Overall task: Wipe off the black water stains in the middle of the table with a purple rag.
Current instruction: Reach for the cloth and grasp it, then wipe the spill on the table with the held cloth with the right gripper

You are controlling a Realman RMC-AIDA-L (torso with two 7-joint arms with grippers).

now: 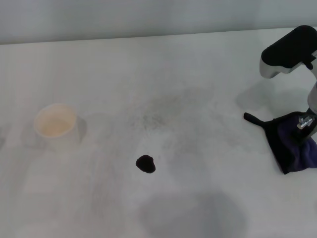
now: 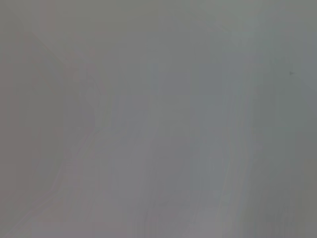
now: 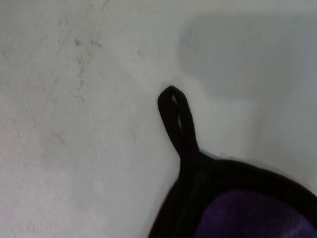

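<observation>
White and matte, the surface [image 1: 148, 64] spreads wide under the head camera, marked with faint grey smudges and a speckled patch near its middle. Just nearer the robot than that patch lies the black water stain [image 1: 145, 163], a small, dark, roughly heart-shaped blob. A white paper cup [image 1: 55, 120] stands well off toward the robot's left.

The purple rag [image 1: 292, 144] lies at the robot's right edge of the view, crumpled, with black edging and a black loop tab [image 3: 174, 116] that points out toward the middle of the surface. The right claw [image 1: 306, 122] is down on top of the rag; whether its fingers are apart or pinched on the cloth cannot be told from here. The right wrist view shows only the loop tab, the black hem and a corner of purple cloth against the white surface, with no fingers in sight. The left claw does not appear in any view, and its wrist camera shows nothing but a plain grey blank.

The relation that matters: the stain lies well apart from the rag, off to the robot's left of it and slightly nearer the robot. The right arm is plainly the nearer one, so the coming move is probably a sideways carry or drag of the rag toward the middle until the cloth covers the blob.
</observation>
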